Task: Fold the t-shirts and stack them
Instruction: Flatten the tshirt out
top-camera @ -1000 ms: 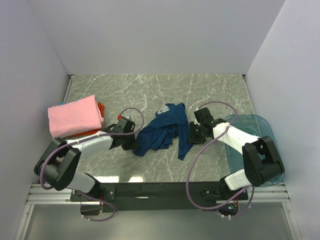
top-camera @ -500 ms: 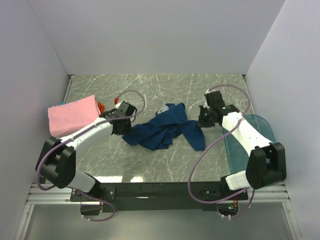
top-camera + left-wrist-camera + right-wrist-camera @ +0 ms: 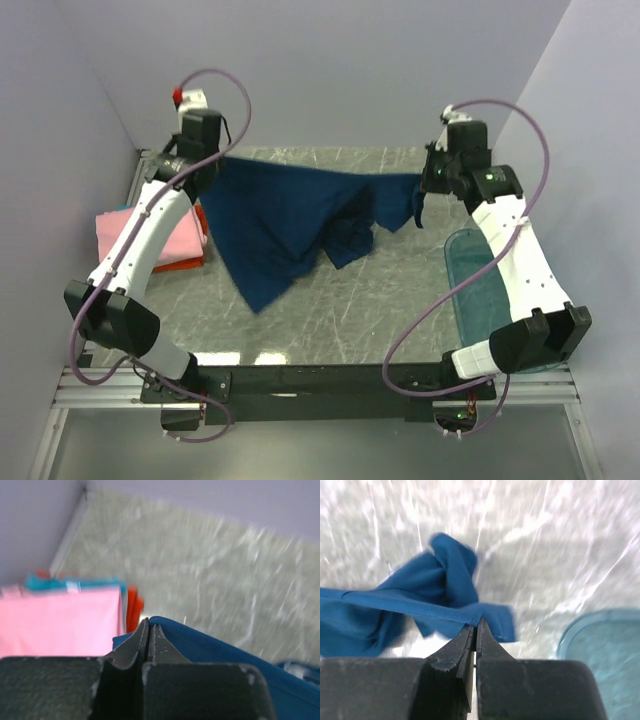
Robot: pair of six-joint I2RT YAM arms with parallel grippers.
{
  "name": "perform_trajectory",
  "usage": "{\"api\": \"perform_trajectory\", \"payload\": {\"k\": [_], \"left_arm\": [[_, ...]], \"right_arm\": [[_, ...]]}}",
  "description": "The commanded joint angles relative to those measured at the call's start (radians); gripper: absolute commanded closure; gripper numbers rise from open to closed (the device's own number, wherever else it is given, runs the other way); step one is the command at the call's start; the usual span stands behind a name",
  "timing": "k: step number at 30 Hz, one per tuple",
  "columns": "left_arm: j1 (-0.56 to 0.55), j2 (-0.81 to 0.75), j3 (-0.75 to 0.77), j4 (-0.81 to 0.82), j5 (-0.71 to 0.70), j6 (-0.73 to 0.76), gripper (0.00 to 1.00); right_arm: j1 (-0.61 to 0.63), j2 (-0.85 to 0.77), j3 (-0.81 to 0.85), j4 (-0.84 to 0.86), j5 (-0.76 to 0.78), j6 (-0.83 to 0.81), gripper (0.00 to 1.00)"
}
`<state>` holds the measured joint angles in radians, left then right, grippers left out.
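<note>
You have a translucent teal plastic tub point(image 3: 485, 290) at right and a folded pink cloth t-shirt point(image 3: 182, 240) at left. Your left hand point(image 3: 207, 166) and right hand point(image 3: 430, 181) each pinch the large navy-blue cloth t-shirt point(image 3: 280, 215), which hangs stretched and sagging.

Plain pale walls point(image 3: 330, 70) enclose a grey marbled table point(image 3: 330, 310).

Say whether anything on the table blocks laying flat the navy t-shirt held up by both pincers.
Nothing visible does: the table around the navy t-shirt shows bare, the pink stack lies off to the left, the teal tub to the right.
</note>
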<state>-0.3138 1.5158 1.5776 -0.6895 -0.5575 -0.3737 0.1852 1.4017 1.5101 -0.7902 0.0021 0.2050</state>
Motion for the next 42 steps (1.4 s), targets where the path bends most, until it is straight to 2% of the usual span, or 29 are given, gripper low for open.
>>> {"api": "perform_trajectory", "payload": {"k": [1, 2, 6, 10, 13, 14, 16, 20, 23, 25, 26, 29, 34, 37, 42], "left_arm": [[0.018, 0.033, 0.178, 0.093, -0.052, 0.169, 1.0], [0.018, 0.062, 0.258, 0.113, -0.045, 0.211, 1.0], [0.019, 0.109, 0.416, 0.151, -0.016, 0.274, 1.0], [0.019, 0.038, 0.337, 0.249, -0.007, 0.279, 1.0], [0.019, -0.064, 0.138, 0.298, 0.037, 0.231, 1.0], [0.019, -0.107, 0.031, 0.298, 0.05, 0.213, 1.0], [0.019, -0.14, -0.069, 0.265, 0.097, 0.146, 1.0], [0.019, -0.184, -0.333, 0.193, 0.191, 0.02, 1.0], [0.019, -0.203, -0.469, 0.171, 0.248, -0.05, 1.0], [0.018, -0.209, -0.533, 0.163, 0.272, -0.079, 1.0], [0.018, -0.212, -0.551, 0.16, 0.278, -0.085, 1.0], [0.019, -0.201, -0.584, 0.151, 0.317, -0.091, 1.0], [0.019, -0.18, -0.594, 0.151, 0.35, -0.08, 1.0], [0.018, -0.178, -0.594, 0.15, 0.352, -0.077, 1.0], [0.018, -0.189, -0.596, 0.137, 0.332, -0.07, 1.0]], "right_arm": [[-0.035, 0.04, 0.157, -0.033, 0.088, -0.076, 1.0], [-0.039, 0.054, 0.229, -0.043, 0.091, -0.085, 1.0], [-0.047, 0.117, 0.403, -0.092, 0.101, -0.101, 1.0], [-0.046, 0.1, 0.434, -0.077, 0.062, -0.095, 1.0], [-0.04, 0.036, 0.317, -0.037, -0.002, -0.066, 1.0], [-0.021, 0.016, 0.221, -0.026, -0.031, -0.056, 1.0], [0.006, -0.041, 0.112, -0.006, -0.048, -0.039, 1.0], [0.103, -0.141, -0.265, 0.02, -0.086, 0.045, 1.0], [0.19, -0.208, -0.472, 0.031, -0.119, 0.114, 0.98], [0.217, -0.256, -0.542, 0.034, -0.152, 0.151, 0.76], [0.22, -0.271, -0.585, 0.032, -0.155, 0.158, 0.52], [0.221, -0.32, -0.632, 0.014, -0.116, 0.16, 0.26], [0.22, -0.274, -0.68, -0.012, -0.005, 0.206, 0.27], [0.215, -0.23, -0.705, 0.045, 0.03, 0.253, 0.39], [0.117, -0.156, -0.712, 0.133, 0.03, 0.29, 0.57]]}}
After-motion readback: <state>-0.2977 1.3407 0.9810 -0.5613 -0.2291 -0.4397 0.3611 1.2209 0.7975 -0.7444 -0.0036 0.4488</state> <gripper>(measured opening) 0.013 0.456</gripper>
